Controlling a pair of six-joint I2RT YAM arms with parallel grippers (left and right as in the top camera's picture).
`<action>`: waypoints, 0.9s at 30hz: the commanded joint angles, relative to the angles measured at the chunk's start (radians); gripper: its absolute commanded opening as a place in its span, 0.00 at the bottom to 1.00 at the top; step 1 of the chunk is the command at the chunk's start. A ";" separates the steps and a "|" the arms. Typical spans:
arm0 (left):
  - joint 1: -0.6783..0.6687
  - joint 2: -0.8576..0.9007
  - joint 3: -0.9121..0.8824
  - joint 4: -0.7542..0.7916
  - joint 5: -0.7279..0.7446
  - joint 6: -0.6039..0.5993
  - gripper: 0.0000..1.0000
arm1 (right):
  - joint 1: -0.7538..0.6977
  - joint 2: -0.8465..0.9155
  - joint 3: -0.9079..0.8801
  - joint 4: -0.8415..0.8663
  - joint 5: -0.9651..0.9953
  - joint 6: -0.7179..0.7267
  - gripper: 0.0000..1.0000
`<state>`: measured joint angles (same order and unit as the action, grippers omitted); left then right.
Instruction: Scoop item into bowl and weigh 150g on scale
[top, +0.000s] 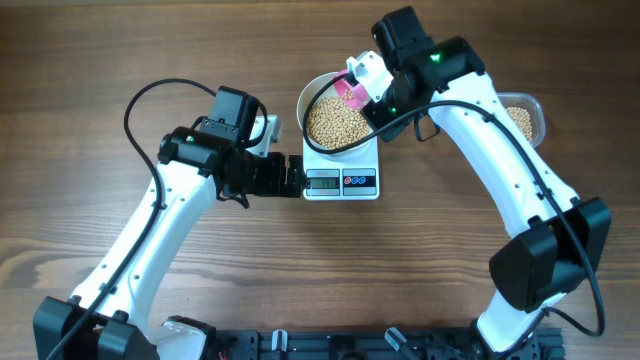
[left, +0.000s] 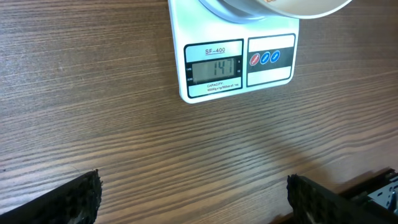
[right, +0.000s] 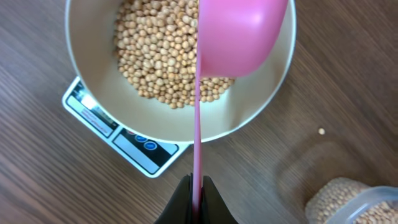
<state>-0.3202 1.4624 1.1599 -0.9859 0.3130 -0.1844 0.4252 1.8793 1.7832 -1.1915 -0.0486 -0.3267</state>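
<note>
Right gripper (right: 194, 186) is clenching the handle of a pink scoop (right: 239, 37), holding its cup over the bowl (right: 87, 93), which is sitting on the scale (left: 236, 62). Beans (right: 161, 56) are lying heaped in the bowl; more are lying in a tub (right: 354, 205) right of the scale. Left gripper (left: 196, 202), released wide, is hovering by the scale's front left corner, where the display (left: 214, 66) is reading 147.

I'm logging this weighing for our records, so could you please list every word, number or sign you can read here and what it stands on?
"SF-400": printed on the scale, above its display.
"147": digits on the display.
"CAPACITY": small print under the display; the line beneath is too small to read.
Marks on the three round buttons: too small to read.
The pink scoop and bowl show no text.
</note>
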 joint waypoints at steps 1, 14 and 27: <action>0.003 0.006 -0.002 0.003 0.008 0.020 1.00 | 0.010 -0.023 0.017 0.001 0.038 0.019 0.04; 0.003 0.006 -0.002 0.003 0.008 0.020 1.00 | 0.010 -0.023 0.017 0.002 -0.056 0.022 0.04; 0.003 0.006 -0.002 0.003 0.008 0.020 1.00 | 0.010 -0.023 0.015 0.006 0.008 0.020 0.04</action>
<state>-0.3202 1.4624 1.1599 -0.9859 0.3130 -0.1841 0.4278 1.8793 1.7832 -1.1908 -0.0505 -0.3157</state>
